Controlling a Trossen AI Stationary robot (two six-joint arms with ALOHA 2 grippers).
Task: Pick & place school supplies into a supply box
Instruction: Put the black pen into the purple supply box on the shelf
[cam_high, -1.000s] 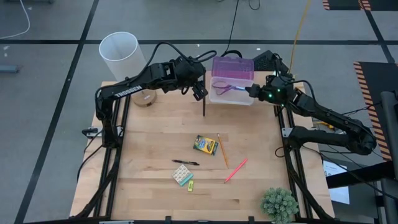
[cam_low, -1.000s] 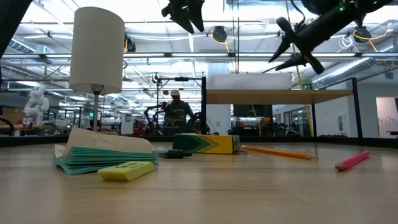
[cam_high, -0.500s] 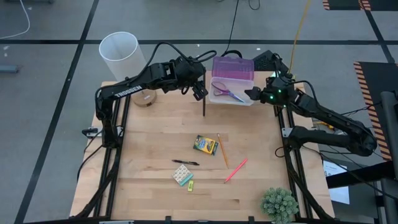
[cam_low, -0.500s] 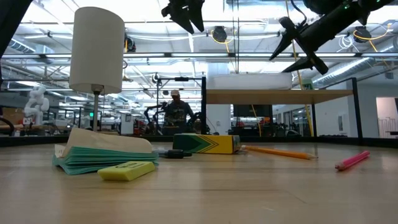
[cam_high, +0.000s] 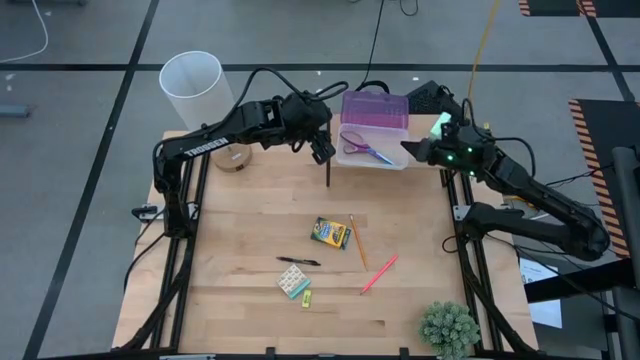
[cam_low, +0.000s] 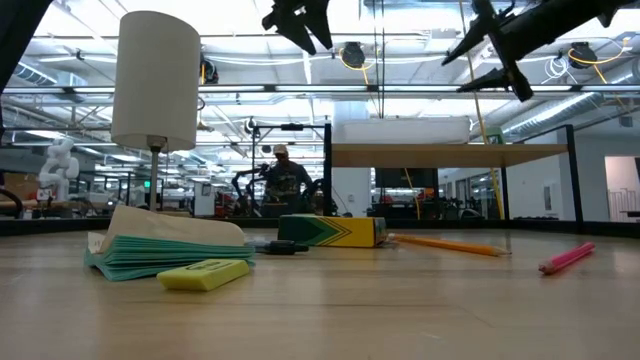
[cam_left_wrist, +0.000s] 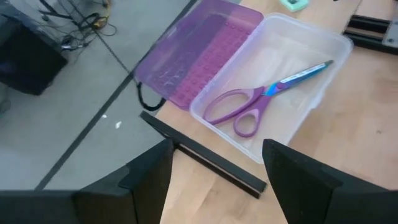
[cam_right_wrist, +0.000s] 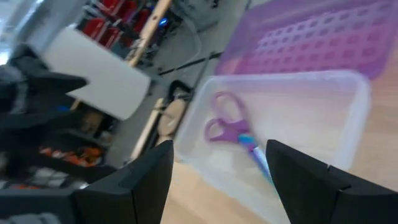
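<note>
The purple-handled scissors (cam_high: 367, 150) are seen lying flat inside the clear supply box (cam_high: 397, 160), whose purple lid (cam_high: 375, 108) is folded open on the far side; the box sits at the far edge of the table (cam_high: 250, 240). The right end effector (cam_high: 411, 147) is held in the air just beside the box's right end, with its fingers spread apart and nothing between them. The left end effector (cam_high: 322, 148) is held just beside the box's left end, likewise spread and empty, above a thin black bar (cam_high: 328, 170) standing at the box's left corner. Well apart from the box, nearer the middle of the table, the crayon box (cam_high: 330, 234) is found with the orange pencil (cam_high: 358, 241) just beside it on the right. The pink pen (cam_high: 379, 273) lies further toward the near right, the black pen (cam_high: 298, 261) to the left of the crayon box, and the stack of paper notes with the small yellow eraser (cam_high: 307, 297) just beside it nearer the front. A white cylinder shade (cam_high: 192, 87) is seen at the far left and a potted plant (cam_high: 449, 328) at the near right corner.
</note>
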